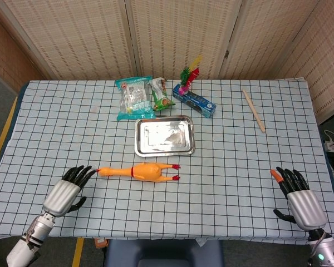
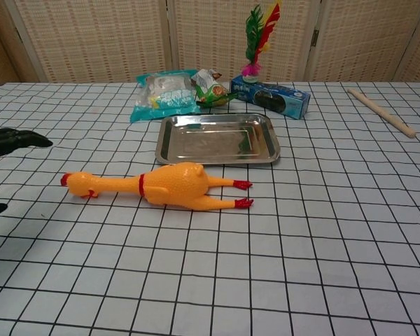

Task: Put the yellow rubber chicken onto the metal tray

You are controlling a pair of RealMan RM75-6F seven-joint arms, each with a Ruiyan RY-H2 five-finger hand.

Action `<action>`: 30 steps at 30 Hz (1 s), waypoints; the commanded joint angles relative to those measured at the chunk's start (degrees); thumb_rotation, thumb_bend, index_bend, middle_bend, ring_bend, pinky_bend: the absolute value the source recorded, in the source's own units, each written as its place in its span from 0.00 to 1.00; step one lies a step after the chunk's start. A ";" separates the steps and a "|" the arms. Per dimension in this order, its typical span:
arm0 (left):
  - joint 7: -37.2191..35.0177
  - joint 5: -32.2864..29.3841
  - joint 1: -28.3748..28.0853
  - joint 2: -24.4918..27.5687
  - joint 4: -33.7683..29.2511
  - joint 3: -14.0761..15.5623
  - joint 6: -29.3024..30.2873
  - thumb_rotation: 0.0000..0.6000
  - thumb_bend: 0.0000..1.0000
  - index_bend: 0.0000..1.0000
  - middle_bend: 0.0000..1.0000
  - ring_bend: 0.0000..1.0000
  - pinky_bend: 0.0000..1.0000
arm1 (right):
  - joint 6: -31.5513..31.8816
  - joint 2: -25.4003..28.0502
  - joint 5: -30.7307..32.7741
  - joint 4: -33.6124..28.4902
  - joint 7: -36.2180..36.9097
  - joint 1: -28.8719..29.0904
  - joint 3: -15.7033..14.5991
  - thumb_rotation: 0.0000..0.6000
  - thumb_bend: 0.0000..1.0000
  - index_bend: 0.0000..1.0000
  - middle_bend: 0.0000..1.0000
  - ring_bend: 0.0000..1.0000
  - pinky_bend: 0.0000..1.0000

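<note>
The yellow rubber chicken (image 1: 140, 171) (image 2: 161, 187) lies on its side on the checked cloth, head to the left, red feet to the right. Just behind it sits the empty metal tray (image 1: 165, 151) (image 2: 218, 157). My left hand (image 1: 67, 190) (image 2: 7, 141) is open, fingers spread, its fingertips close to the chicken's head but apart from it. At the table's near right corner my right hand (image 1: 298, 196) hovers open, holding nothing; the chest view does not show it.
Behind the tray lie a teal snack bag (image 1: 132, 97), a green snack packet (image 1: 160, 95), a blue box (image 1: 194, 102) with a feathered shuttlecock (image 1: 187, 78), and a wooden stick (image 1: 254, 109) at the far right. One of the right hand's fingertips is orange.
</note>
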 commanded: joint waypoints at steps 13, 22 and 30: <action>13.62 -13.04 -13.84 -10.63 2.85 -6.07 -14.88 1.00 0.38 0.00 0.00 0.00 0.11 | -3.70 -0.39 3.85 0.51 -0.90 1.17 0.85 1.00 0.08 0.00 0.00 0.00 0.00; 13.36 -16.63 -18.81 -15.69 9.54 -6.93 -18.26 1.00 0.37 0.00 0.00 0.00 0.12 | -4.19 -0.62 6.11 0.95 -1.20 1.40 1.95 1.00 0.08 0.00 0.00 0.00 0.00; 10.08 -17.18 -21.32 -18.38 14.96 -6.47 -19.97 1.00 0.38 0.00 0.01 0.00 0.11 | -3.42 -0.31 7.10 0.99 -0.84 1.16 2.69 1.00 0.08 0.00 0.00 0.00 0.00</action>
